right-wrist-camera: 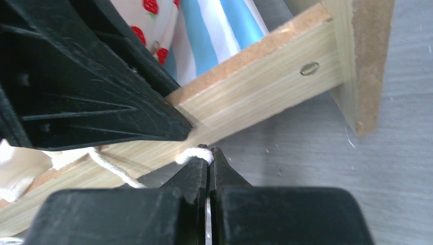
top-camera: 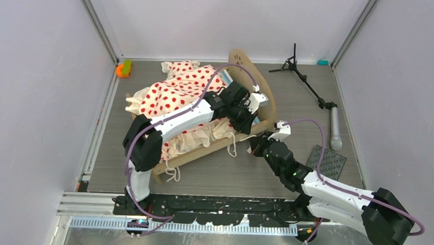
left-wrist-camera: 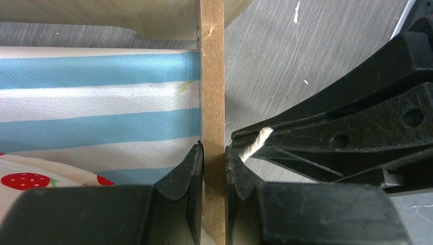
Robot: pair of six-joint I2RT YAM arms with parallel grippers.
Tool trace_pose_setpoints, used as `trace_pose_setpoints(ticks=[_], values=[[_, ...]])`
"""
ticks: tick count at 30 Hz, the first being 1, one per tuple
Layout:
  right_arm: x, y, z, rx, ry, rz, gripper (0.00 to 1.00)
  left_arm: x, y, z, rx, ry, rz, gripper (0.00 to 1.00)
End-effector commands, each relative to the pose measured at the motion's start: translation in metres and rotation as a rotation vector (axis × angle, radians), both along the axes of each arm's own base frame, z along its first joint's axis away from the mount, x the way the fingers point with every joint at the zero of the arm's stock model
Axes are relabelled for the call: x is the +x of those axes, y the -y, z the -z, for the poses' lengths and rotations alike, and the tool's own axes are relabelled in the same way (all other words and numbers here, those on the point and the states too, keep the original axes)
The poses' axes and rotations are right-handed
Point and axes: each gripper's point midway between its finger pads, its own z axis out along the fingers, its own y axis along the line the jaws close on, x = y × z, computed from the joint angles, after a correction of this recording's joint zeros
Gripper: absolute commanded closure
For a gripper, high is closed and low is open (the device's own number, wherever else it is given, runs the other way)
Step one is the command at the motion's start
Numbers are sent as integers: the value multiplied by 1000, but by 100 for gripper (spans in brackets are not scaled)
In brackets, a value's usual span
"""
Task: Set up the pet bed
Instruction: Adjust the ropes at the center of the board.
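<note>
Left end effector: clamped across side rail of small light-wood pet bed, steadying it. Right end effector, just outside that rail: pinching white cotton bedding tie, probably for knotting.

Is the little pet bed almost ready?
Partly. Done: the striped mattress lies inside the wooden frame. In hand: the left gripper clamps the side rail while the right gripper pinches a white string. Left: the red-spotted bedding sits bunched up, hanging over the rail, so it probably needs spreading flat.
</note>
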Motion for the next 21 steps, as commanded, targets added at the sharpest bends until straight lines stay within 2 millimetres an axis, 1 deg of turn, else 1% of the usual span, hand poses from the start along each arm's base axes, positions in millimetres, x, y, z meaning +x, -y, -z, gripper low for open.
trace_pose_setpoints(ticks=[1, 6, 8, 12, 13, 14, 16, 18, 21], values=[[-12, 7, 15, -21, -130, 18, 100, -7, 10, -59, -164, 84, 29, 100], [-23, 10, 31, -22, -198, 14, 100, -1, 2, -38, -106, 99, -4, 100], [-25, 13, 37, -12, -213, 27, 100, 0, 2, -33, -104, 100, -6, 100], [-28, 16, 41, 13, -221, 40, 100, 0, 7, -30, -115, 81, -16, 100], [-29, 18, 42, 19, -223, 47, 100, 0, 8, -31, -119, 78, -18, 97], [-30, 19, 41, 27, -222, 51, 100, 0, 10, -32, -121, 74, -22, 91], [-31, 21, 39, 41, -217, 58, 100, -1, 12, -41, -136, 74, -32, 82], [-32, 25, 38, 45, -214, 71, 100, -1, 13, -60, -168, 90, -47, 67], [-33, 31, 35, 49, -202, 89, 100, 1, 12, -91, -220, 119, -82, 57]])
